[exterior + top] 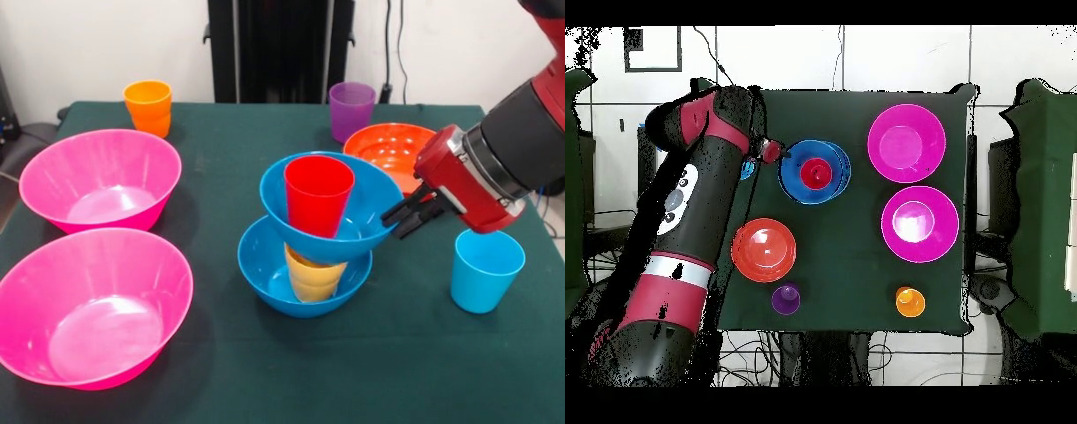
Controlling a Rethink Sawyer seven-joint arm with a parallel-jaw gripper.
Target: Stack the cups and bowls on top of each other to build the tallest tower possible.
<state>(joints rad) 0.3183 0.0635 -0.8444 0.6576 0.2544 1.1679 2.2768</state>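
A dark green table [221, 371] fills the scene. At the left lie two pink bowls [101, 181], one behind the other, with an orange cup [148, 107] beyond. In the middle stands the tower [318, 234]: blue bowl, yellow cup [313, 276], tilted blue bowl [331, 208], red cup [318, 196] inside. The gripper [408, 212] meets that upper bowl's right rim; whether it pinches the rim cannot be told. Rightward: purple cup [351, 110], orange-red bowl [388, 150], light blue cup [485, 269].
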